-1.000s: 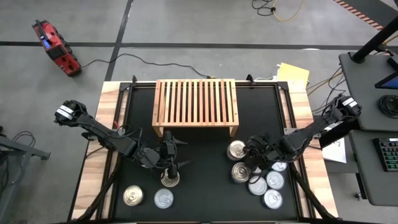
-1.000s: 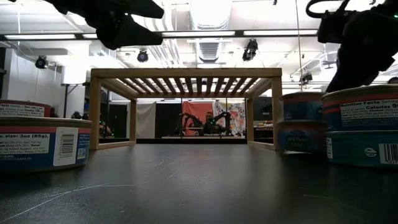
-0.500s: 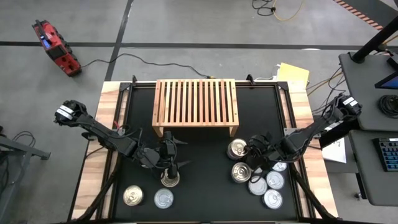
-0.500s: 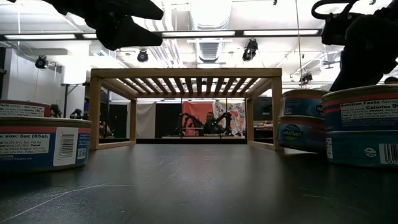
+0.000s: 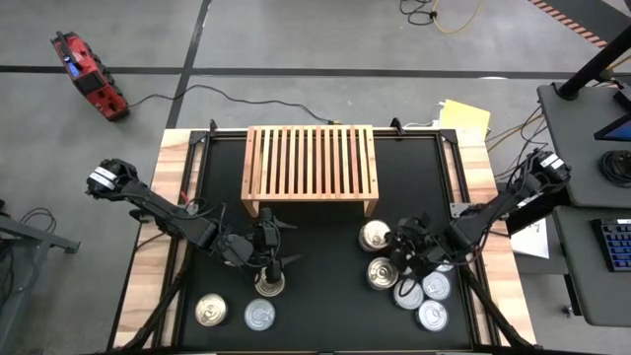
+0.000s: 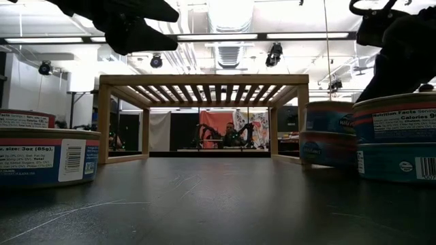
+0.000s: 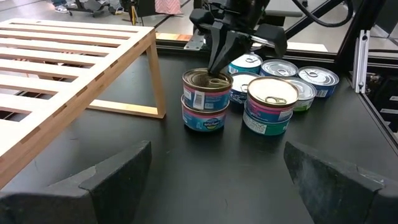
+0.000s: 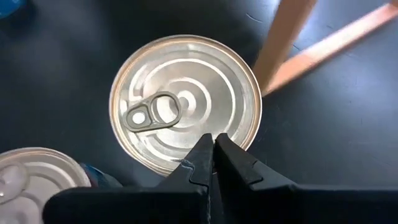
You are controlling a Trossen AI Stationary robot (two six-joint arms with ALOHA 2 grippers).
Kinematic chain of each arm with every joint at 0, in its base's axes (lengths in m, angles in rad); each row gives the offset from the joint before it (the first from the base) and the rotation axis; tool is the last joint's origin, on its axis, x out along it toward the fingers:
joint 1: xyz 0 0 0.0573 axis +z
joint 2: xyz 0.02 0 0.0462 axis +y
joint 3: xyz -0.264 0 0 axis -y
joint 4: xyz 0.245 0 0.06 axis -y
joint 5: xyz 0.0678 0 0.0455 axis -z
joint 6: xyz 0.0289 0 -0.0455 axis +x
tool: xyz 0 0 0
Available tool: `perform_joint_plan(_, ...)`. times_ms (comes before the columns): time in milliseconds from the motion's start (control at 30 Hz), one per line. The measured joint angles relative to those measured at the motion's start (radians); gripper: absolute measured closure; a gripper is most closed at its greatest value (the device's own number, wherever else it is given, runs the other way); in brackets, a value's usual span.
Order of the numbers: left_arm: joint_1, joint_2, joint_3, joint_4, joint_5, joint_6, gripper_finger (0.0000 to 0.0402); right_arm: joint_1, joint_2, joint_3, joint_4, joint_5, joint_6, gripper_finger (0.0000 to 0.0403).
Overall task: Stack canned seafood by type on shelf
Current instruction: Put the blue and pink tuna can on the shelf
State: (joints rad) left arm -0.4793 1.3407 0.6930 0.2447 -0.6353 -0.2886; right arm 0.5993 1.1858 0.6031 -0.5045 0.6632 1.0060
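Our right jaws (image 8: 210, 155), closed and empty, have nudged the two-high tin stack (image 7: 206, 99) directly beneath them sideways, still short of the shelf (image 5: 311, 168), while our left jaws (image 5: 268, 258) hover open over another tin (image 5: 269, 284).

Bare wood, bright metal and matt black surfaces

The shelf (image 5: 311, 168) is pale unpainted wood with smooth slats and a dull finish. The tins (image 7: 204, 99) are metal; the lid (image 8: 185, 103) under the right gripper (image 8: 211, 152) is silver, glossy, pressed in rings, with a metal pull tab, and the stacked tins carry glossy printed paper labels in blue and pink. The table mat (image 6: 218, 204) is black and matt, with fine pale scratches and a soft sheen at low angle. The table edge (image 5: 173, 187) is light wood with visible grain. The fingers (image 7: 115, 177) of the left gripper (image 7: 214, 177) look like matt dark plastic, slightly grainy.
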Motion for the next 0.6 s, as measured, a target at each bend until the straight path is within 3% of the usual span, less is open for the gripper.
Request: perform_joint_plan(600, 0.000, 0.000, 0.000, 0.000, 0.000, 0.014, 0.0051, 0.005, 0.000, -0.050, 0.143, 0.068, -0.126, 0.0390)
